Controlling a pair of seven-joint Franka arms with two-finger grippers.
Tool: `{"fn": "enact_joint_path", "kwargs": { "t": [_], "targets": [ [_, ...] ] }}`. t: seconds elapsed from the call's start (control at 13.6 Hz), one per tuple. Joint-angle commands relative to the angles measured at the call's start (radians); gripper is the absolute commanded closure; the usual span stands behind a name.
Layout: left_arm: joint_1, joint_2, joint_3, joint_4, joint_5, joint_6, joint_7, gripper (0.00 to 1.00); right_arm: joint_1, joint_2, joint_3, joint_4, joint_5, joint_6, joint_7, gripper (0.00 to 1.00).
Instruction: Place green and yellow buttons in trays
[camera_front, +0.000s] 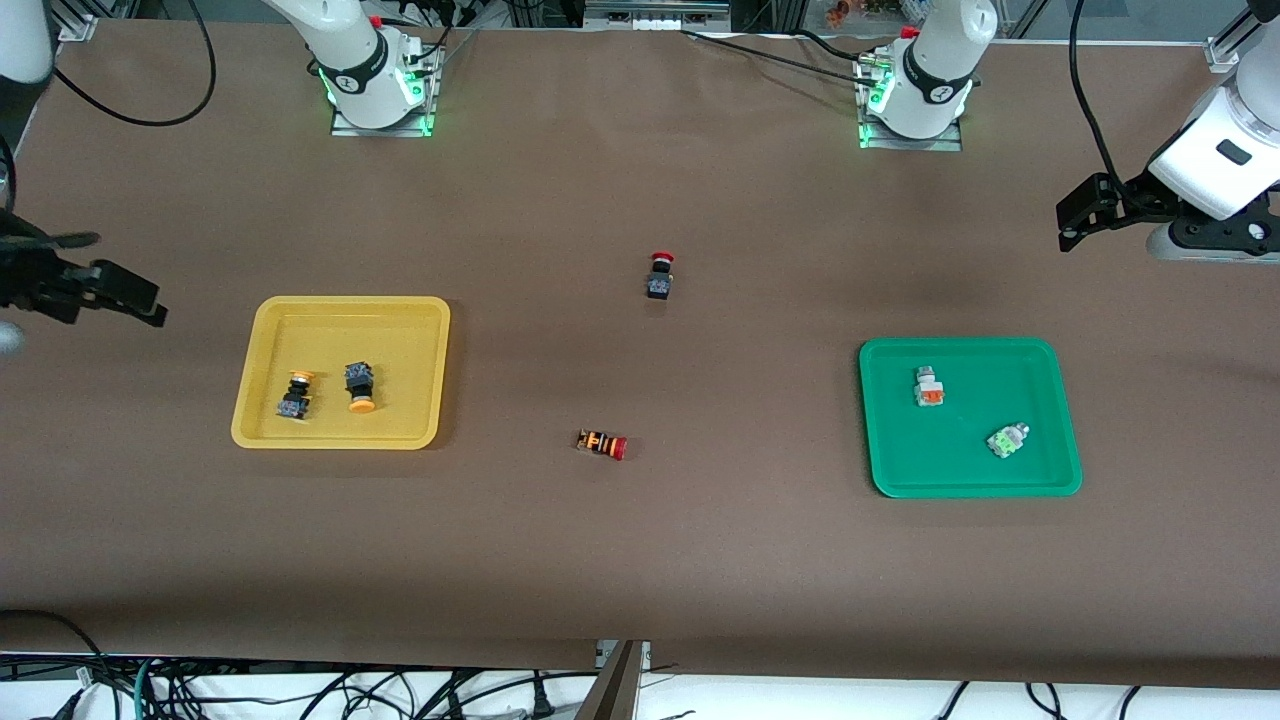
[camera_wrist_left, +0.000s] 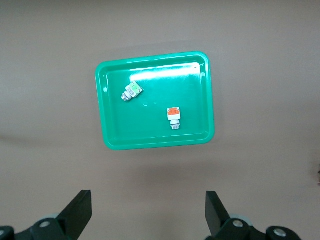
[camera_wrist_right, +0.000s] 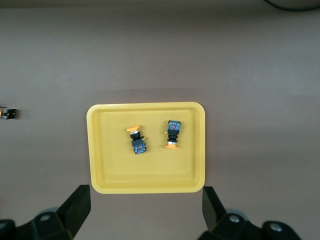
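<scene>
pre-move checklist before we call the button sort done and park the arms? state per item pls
1. Yellow tray holds both orange-yellow capped buttons: ok.
2. Green tray holds the orange-faced grey button and the green-faced grey button: ok.
3. Red-capped black switch and red-capped striped switch lie on the bare table between the trays, in no tray: ok.
4. Left gripper open, empty, up beyond the green tray at its end of the table: ok.
5. Right gripper open, empty, up beside the yellow tray at its end: ok.
6. Buttons upright: not ok, they appear to lie on their sides.
</scene>
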Motion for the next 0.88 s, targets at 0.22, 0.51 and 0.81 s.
{"fn": "enact_joint_path", "kwargs": {
  "t": [0.22, 0.51, 0.81],
  "targets": [
    [-0.003, -0.006, -0.009, 0.015, -0.017, -0.039, -0.01, 0.0, -0.043, -0.115, 0.046, -0.151, -0.04, 0.022, -0.01, 0.01],
    [0.003, -0.008, -0.012, 0.015, -0.017, -0.055, -0.003, 0.0, -0.056, -0.08, 0.03, -0.131, -0.027, 0.057, -0.019, 0.01],
    [0.003, -0.009, -0.012, 0.015, -0.017, -0.076, -0.002, 0.0, -0.053, -0.046, 0.03, -0.088, -0.023, 0.054, -0.019, 0.01]
  ]
}}
